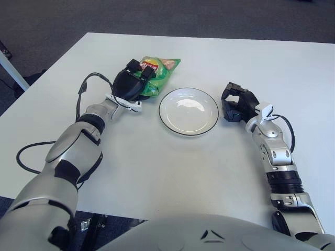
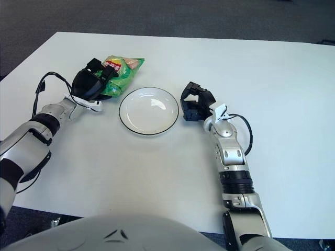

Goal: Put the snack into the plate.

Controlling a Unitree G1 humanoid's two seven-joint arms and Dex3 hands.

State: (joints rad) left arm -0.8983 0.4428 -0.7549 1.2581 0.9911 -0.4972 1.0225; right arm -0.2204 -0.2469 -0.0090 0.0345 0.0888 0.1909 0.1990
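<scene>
A green snack bag (image 1: 158,73) with a red label lies at the left of the white, dark-rimmed plate (image 1: 189,111). My left hand (image 1: 134,79) is still partly open at the bag's near end, its black fingers curled over it. The bag's far end points away from me, just outside the plate's upper left rim. The plate has nothing in it. My right hand (image 1: 235,102) shows just right of the plate, fingers curled and holding nothing.
A white table (image 1: 167,172) carries everything, with dark floor beyond its far and left edges. A black cable (image 1: 89,86) loops from my left wrist. Another cable (image 1: 287,130) curls beside my right forearm.
</scene>
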